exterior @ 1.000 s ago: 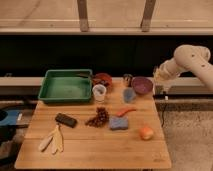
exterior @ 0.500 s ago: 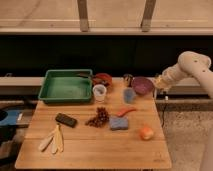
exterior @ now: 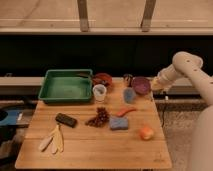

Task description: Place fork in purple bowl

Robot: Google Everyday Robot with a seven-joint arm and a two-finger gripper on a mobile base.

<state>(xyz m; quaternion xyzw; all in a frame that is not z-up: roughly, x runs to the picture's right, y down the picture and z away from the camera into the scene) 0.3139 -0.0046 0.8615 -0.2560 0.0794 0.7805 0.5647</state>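
The purple bowl (exterior: 141,85) stands at the table's back right, round and dark maroon. My gripper (exterior: 155,88) is at the end of the white arm that reaches in from the right. It hangs just beside the bowl's right rim, close over the table's right edge. I cannot make out the fork: no slim silver fork shows on the table, and the view does not show whether the gripper holds it.
A green tray (exterior: 66,86) is at the back left, with a reddish-brown bowl (exterior: 103,79), white cup (exterior: 100,92), blue cup (exterior: 129,95) and small dark cup (exterior: 127,78) nearby. A black block (exterior: 66,119), wooden utensils (exterior: 53,141), grapes (exterior: 98,118), blue sponge (exterior: 119,123), carrot (exterior: 126,110) and orange fruit (exterior: 146,132) lie in front.
My gripper has come down and slightly left, closer to the purple bowl's right rim. Nothing on the table has moved.
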